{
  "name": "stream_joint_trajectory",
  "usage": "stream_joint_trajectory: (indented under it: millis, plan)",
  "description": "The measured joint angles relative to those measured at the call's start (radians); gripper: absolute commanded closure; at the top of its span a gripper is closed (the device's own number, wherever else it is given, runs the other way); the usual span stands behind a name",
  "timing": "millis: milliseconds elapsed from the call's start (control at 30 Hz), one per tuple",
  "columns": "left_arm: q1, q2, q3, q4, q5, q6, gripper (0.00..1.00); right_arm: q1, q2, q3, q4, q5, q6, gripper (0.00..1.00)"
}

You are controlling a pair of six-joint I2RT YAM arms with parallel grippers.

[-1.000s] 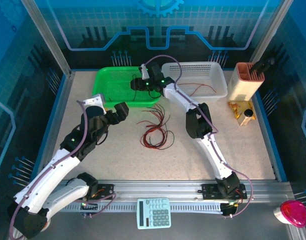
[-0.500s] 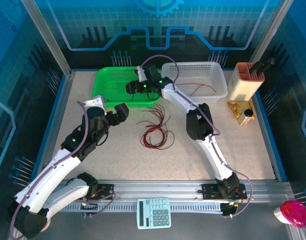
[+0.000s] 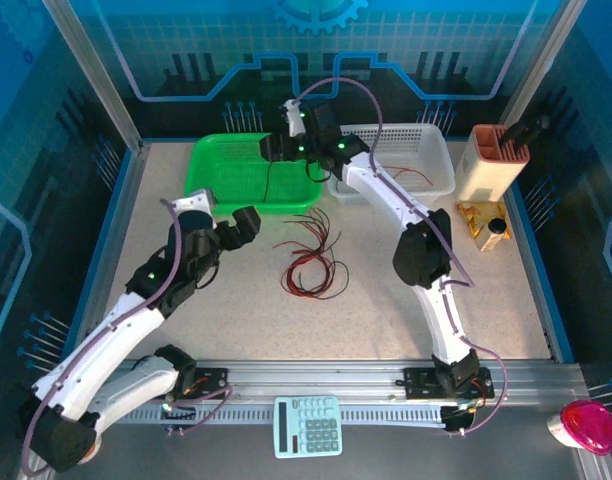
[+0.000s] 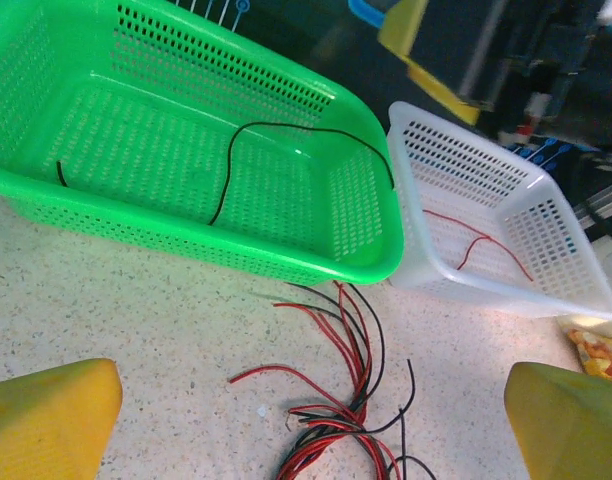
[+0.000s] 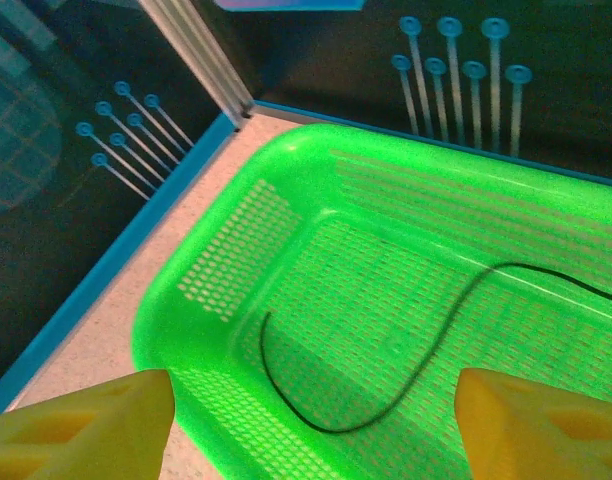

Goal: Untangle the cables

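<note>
A tangle of thin red and black cables (image 3: pixel 311 262) lies on the table in front of the two baskets, and in the left wrist view the same cables (image 4: pixel 351 420) spread out just below the green basket (image 4: pixel 186 240). One black cable (image 5: pixel 406 375) curves across the floor of the green basket (image 3: pixel 211 165). A red cable (image 4: pixel 476 240) lies in the white basket (image 3: pixel 436 185). My left gripper (image 3: pixel 244 224) hovers open, left of the tangle, with nothing between its fingers. My right gripper (image 3: pixel 275 149) hangs open above the green basket, apart from the black cable.
A wooden holder (image 3: pixel 496 160) and a snack packet (image 3: pixel 483 220) stand at the right of the table. A calculator (image 3: pixel 307 425) rests on the front rail. A pink object (image 3: pixel 586 425) sits at the lower right. Blue walls enclose the table.
My right gripper has opened wider and lifted back from the floor of the green basket, leaving the black cable lying there. The left arm has barely moved.
</note>
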Motion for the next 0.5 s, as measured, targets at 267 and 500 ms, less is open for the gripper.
stream_joint_trajectory:
  millis: [267,500]
  plan:
    - [0.011,0.335,0.244,-0.045,0.077,0.048,0.01,-0.062,-0.282,-0.402,0.060,0.080,0.003,0.18]
    - [0.013,0.701,0.560,-0.079,0.114,0.114,0.01,-0.095,-0.517,-0.676,0.098,0.132,0.013,0.00]
